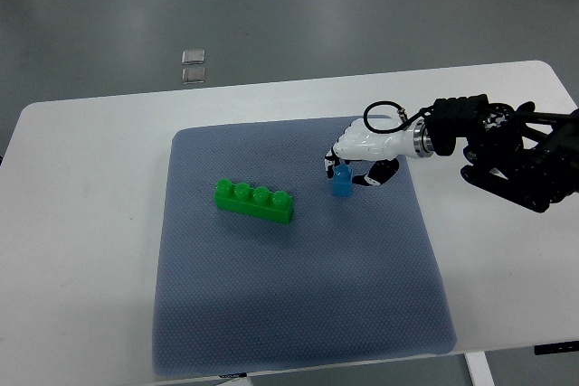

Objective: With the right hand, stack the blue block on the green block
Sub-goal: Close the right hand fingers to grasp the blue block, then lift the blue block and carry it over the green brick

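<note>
A long green block (254, 202) with a row of studs lies on the blue-grey mat (298, 314), left of centre. A small blue block (341, 181) stands upright on the mat to its right. My right hand (346, 158) comes in from the right edge and is over the blue block, its white fingers (351, 147) curled down around the block's top. The block still rests on the mat. The left arm is out of view.
The mat lies on a white table (81, 250). Two small clear squares (194, 65) lie on the grey floor beyond the table's far edge. My right forearm (507, 146) is black and reaches over the table's right side.
</note>
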`<act>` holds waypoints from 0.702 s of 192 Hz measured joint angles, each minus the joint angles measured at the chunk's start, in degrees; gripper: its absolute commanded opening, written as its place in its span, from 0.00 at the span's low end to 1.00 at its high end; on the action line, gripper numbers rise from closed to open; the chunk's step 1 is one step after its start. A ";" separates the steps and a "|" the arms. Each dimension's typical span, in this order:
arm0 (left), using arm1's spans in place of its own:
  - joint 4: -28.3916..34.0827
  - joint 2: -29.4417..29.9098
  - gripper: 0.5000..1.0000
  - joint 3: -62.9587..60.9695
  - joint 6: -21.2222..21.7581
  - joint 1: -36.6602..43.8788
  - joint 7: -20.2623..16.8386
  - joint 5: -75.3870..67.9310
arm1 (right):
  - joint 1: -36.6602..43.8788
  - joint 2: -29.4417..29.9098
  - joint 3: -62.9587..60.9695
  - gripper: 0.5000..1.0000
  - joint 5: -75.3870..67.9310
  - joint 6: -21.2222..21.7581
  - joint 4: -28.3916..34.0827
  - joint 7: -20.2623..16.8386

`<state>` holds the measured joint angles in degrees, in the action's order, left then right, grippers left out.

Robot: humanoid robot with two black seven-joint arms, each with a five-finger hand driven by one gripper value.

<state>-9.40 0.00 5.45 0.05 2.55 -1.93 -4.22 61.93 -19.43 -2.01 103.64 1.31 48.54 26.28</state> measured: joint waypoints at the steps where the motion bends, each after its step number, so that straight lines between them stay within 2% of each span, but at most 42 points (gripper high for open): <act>1: 0.00 0.00 1.00 0.00 0.00 0.00 0.00 0.00 | 0.00 0.00 0.00 0.10 0.00 0.01 0.00 0.00; 16: 0.00 0.00 1.00 0.00 0.00 0.00 0.00 0.00 | -0.04 0.00 0.00 0.02 0.05 0.09 0.03 0.00; 27: 0.00 0.00 1.00 0.00 0.00 0.00 0.00 0.00 | -0.05 0.00 0.00 0.00 0.06 0.14 0.05 0.00; 135: 0.00 0.00 1.00 0.00 0.00 0.02 0.00 0.00 | 1.06 -0.42 -0.13 0.00 0.07 0.37 0.01 -0.09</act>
<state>-9.40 0.00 5.45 0.05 2.57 -1.93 -4.22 62.99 -19.84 -2.13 103.71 1.67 48.55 26.19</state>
